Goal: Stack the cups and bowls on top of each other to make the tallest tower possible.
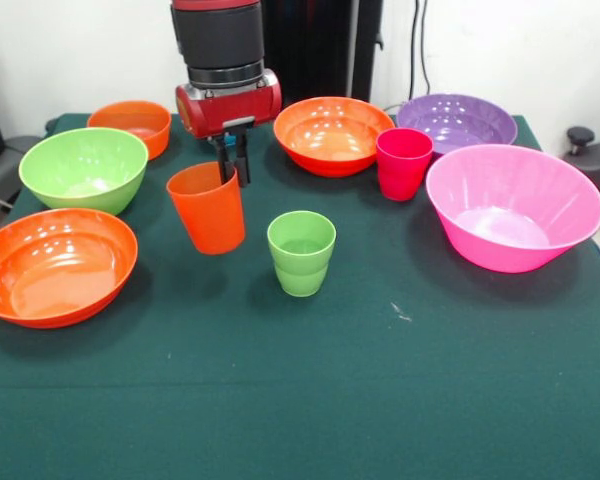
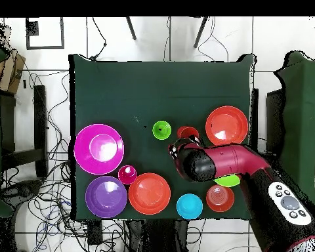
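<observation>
Nearest: wide orange bowl (image 1: 55, 266) at front left, glossy & empty. Green cup (image 1: 301, 252) upright mid-table, empty. Orange cup (image 1: 207, 207) tilted beside it, its right rim pinched btwn closed gripper (image 1: 232, 160) fingers. Magenta cup (image 1: 403, 163) stands btwn 2nd orange bowl (image 1: 332, 134) & pink bowl (image 1: 513, 205); all empty, nothing stacked.
</observation>
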Controlling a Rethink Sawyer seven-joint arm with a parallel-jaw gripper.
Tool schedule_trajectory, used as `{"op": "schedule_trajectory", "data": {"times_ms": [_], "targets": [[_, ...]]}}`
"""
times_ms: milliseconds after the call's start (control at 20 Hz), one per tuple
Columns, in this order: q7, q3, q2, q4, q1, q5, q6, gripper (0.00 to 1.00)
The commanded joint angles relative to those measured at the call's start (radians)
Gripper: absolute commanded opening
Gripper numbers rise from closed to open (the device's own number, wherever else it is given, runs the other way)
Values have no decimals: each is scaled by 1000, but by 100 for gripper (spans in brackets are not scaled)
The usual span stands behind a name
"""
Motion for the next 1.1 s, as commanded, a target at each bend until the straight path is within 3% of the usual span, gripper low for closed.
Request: {"op": "schedule_trajectory", "data": {"times_ms": [50,1100], "targets": [[160,-50,-5,39,55,7,-68,0],[128,-48,68,-19,65,12,-78,0]]}}
